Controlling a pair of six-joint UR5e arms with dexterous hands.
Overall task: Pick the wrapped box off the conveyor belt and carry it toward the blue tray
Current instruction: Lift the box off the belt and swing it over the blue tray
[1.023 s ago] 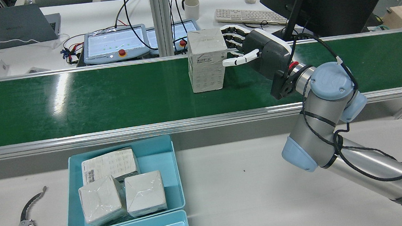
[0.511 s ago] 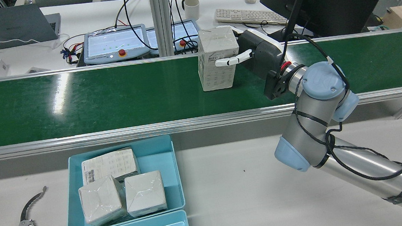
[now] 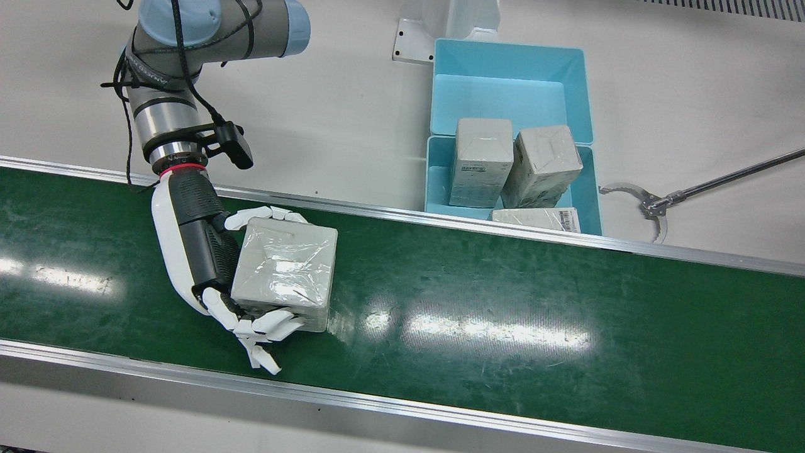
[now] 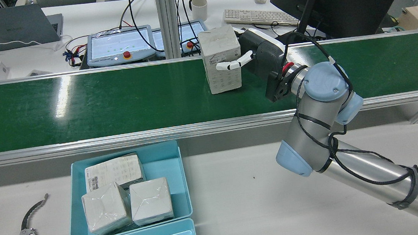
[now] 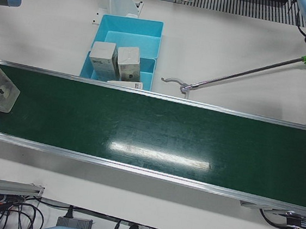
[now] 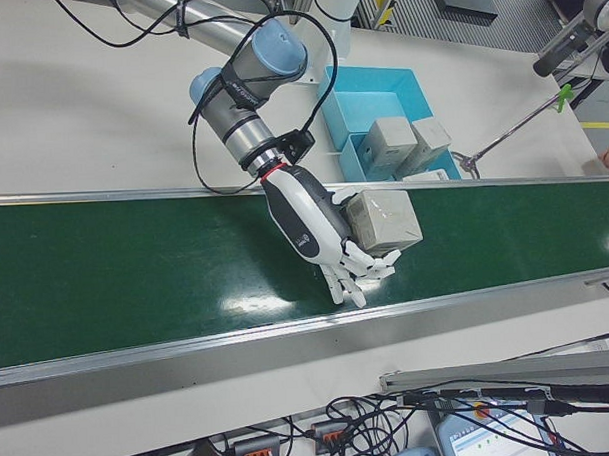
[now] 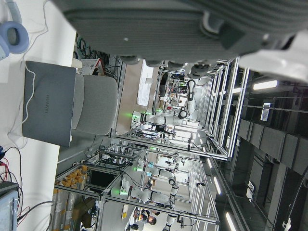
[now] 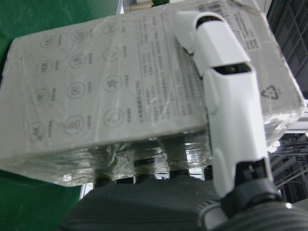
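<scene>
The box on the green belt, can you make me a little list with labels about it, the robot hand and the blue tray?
box: grey plastic-wrapped box, standing upright on the green conveyor belt
right hand: white-and-black robot hand closed around the box, fingers on opposite sides
lifted yet: cannot tell
left hand: not visible in the table views
blue tray: light blue plastic tray on the white table beside the belt
tray contents: three more wrapped boxes
other item: long metal grabber tool lying near the tray
</scene>
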